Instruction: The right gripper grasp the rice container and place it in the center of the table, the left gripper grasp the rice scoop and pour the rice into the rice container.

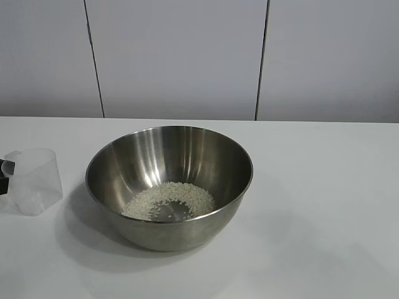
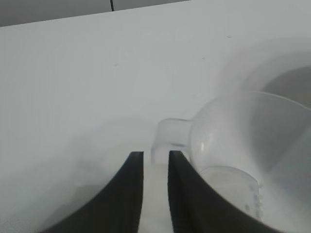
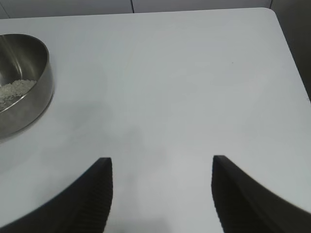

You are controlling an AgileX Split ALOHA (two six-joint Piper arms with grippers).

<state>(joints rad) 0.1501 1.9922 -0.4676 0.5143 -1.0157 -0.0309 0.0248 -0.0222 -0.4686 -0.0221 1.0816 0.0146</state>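
Note:
The rice container (image 1: 215, 159), a shiny steel bowl, stands mid-table (image 1: 318, 237) with a flat heap of rice (image 1: 190, 196) in its bottom. Left of it the rice scoop (image 1: 34, 180), a clear plastic cup, stands upright and looks empty. Only a black bit of my left gripper (image 1: 5, 171) shows at the frame's left edge, by the scoop's handle. In the left wrist view the left gripper (image 2: 155, 154) is open by a narrow gap, and the handle tab (image 2: 170, 136) sits just at the fingertips. My right gripper (image 3: 162, 160) hangs wide open over bare table, well away from the rice container (image 3: 29, 97).
A grey panelled wall (image 1: 187, 56) runs behind the table's far edge. The table's corner and side edge (image 3: 286, 43) show in the right wrist view. Bare tabletop stretches to the right of the bowl.

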